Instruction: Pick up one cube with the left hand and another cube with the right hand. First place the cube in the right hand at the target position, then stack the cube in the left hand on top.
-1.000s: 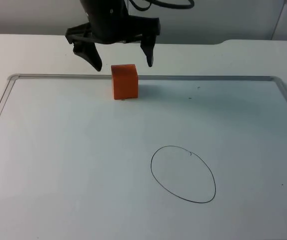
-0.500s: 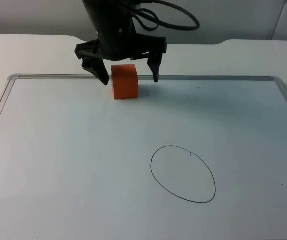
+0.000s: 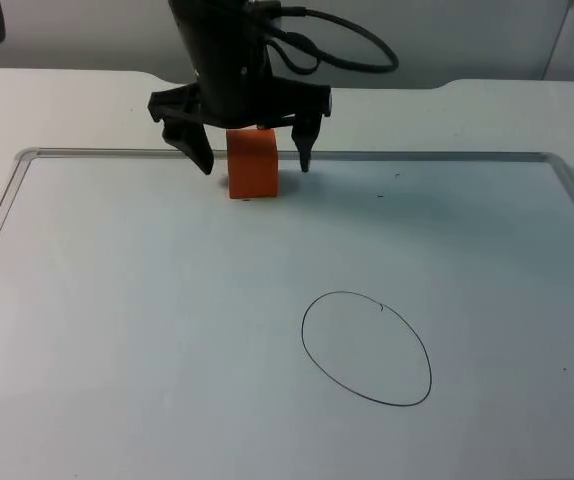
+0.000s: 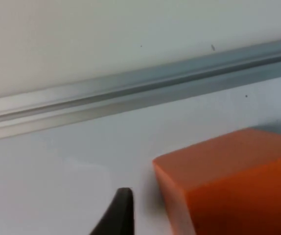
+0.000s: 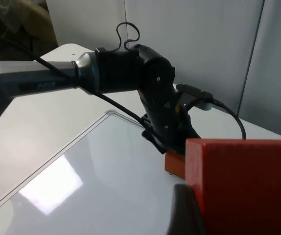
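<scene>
Orange cube: plain faces, near the far edge of the whiteboard. Left gripper: fingers spread wide, straddling that cube, contact not discernible. Right gripper: clamped on a red cube. Drawn oval: well apart. No legible markings.

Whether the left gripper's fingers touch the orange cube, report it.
Apart. Left wrist view: white table shows between the fingertip and orange cube; top view: open left gripper straddles it.
</scene>
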You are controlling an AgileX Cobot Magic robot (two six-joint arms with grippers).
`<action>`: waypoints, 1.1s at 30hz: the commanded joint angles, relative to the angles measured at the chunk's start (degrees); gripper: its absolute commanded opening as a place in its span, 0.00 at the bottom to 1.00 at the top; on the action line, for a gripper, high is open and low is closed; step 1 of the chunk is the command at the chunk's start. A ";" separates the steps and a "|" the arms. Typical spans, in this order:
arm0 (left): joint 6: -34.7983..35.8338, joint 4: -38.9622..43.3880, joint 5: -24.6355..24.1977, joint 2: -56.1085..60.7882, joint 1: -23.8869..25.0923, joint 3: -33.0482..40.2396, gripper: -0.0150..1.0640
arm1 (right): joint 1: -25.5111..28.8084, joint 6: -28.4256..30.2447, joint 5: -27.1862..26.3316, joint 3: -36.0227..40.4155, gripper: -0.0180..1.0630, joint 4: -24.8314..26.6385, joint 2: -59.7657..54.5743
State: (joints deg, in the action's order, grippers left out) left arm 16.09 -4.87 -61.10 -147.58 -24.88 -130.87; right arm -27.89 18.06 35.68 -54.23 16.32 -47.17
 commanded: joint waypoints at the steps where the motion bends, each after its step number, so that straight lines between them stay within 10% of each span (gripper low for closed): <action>1: 1.85 1.11 -0.52 0.14 -0.38 -0.51 0.79 | -0.09 0.35 -0.42 0.07 0.01 -0.09 0.46; 9: 2.06 0.30 -3.15 0.71 -0.38 -1.02 0.05 | -0.09 0.35 -0.55 0.07 0.01 -0.09 0.46; 27: -13.08 4.87 -8.86 31.89 -0.38 -4.85 0.01 | -0.09 1.44 -0.55 0.07 0.01 0.03 0.46; 33: -14.29 10.28 -8.86 46.81 -0.38 4.09 0.01 | -0.09 1.44 -0.44 0.07 0.01 0.03 0.46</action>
State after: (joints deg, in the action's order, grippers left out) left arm 2.92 3.66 -69.66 -106.46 -24.88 -131.82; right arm -27.89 19.04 35.68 -54.23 16.32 -47.17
